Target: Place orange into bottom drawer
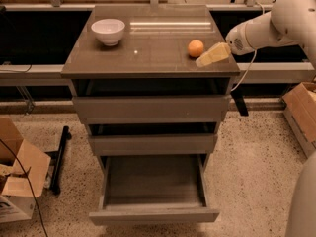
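Note:
The orange sits on the right part of the cabinet top. The gripper, pale yellow, comes in from the right on the white arm and hovers just right of the orange, close to it. The bottom drawer is pulled out, and its inside holds nothing. The two upper drawers are shut.
A white bowl stands at the back left of the cabinet top. Cardboard boxes lie on the floor at the left and at the right. A black bar lies left of the cabinet. A rail runs behind.

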